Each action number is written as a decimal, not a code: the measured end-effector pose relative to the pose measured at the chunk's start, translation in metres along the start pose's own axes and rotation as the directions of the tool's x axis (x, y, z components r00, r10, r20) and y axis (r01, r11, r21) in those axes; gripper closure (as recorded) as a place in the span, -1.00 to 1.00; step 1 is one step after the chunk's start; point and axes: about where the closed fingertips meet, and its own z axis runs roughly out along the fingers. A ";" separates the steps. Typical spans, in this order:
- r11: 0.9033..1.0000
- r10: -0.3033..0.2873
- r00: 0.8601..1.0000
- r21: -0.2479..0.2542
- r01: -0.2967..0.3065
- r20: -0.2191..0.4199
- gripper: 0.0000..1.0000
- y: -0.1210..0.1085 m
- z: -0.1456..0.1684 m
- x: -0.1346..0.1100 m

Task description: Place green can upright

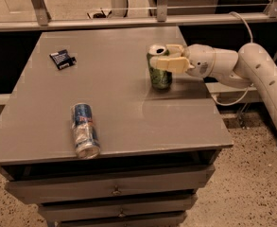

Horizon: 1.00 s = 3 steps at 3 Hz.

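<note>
On the grey table (pixel 128 112) the green can (pixel 160 77) stood upright near the right edge, the gripper (pixel 165 56) releasing its upper half from between both fingers; a blue can (pixel 85 130) lay sideways near the front-left corner.

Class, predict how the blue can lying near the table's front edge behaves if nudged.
On its side, the blue can would probably roll sideways. Its end nears the table's front edge, so pushed forward it might fall. The gripper is releasing the green can, right.
</note>
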 end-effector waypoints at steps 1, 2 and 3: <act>0.999 0.030 0.999 -0.012 -0.030 0.011 0.03 -0.001 -0.009 0.017; 0.999 0.030 0.999 -0.012 -0.030 0.011 -0.43 0.000 -0.008 0.013; 0.999 0.030 0.999 -0.012 -0.030 0.011 -0.89 0.000 -0.008 0.012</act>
